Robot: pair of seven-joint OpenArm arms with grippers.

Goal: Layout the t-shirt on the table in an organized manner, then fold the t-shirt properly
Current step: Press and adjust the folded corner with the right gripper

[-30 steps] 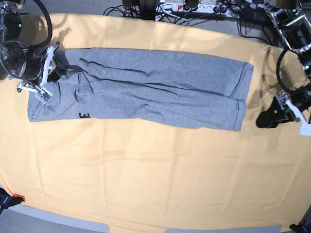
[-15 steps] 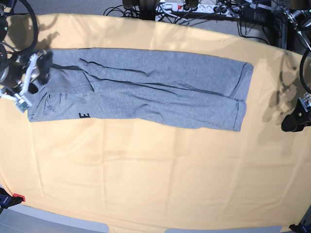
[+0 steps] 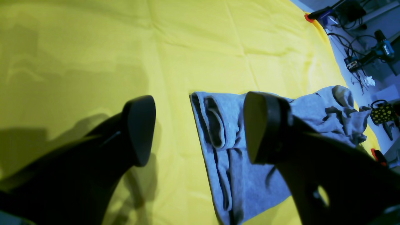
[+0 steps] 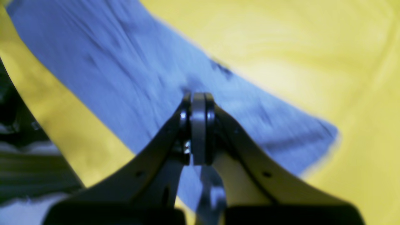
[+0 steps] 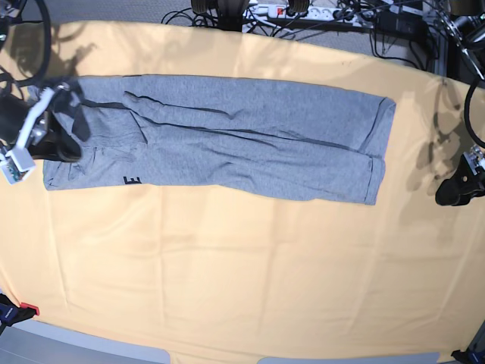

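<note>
The grey t-shirt [image 5: 227, 136] lies folded lengthwise into a long strip across the far half of the table [image 5: 242, 273], with a bit of black lettering [image 5: 132, 180] at its lower left edge. My right gripper [image 5: 67, 142] hovers over the strip's left end. In the right wrist view its fingertips [image 4: 198, 103] are pressed together, shut, with the t-shirt [image 4: 103, 72] blurred below and nothing visibly between them. My left gripper [image 5: 457, 191] sits off the strip's right end, near the table edge. Its fingers [image 3: 140, 131] stand wide open above the cloth beside the t-shirt's end [image 3: 231, 162].
Cables and a power strip [image 5: 288, 10] run along the far edge behind the table. A red clamp [image 5: 26, 309] holds the cloth at the front left corner. More cables and tools [image 3: 368, 56] lie past the table edge in the left wrist view.
My right gripper has closed and drawn back toward the strip's left end. The left arm has moved outward to the right table edge. The t-shirt's left end lies flatter than before.
</note>
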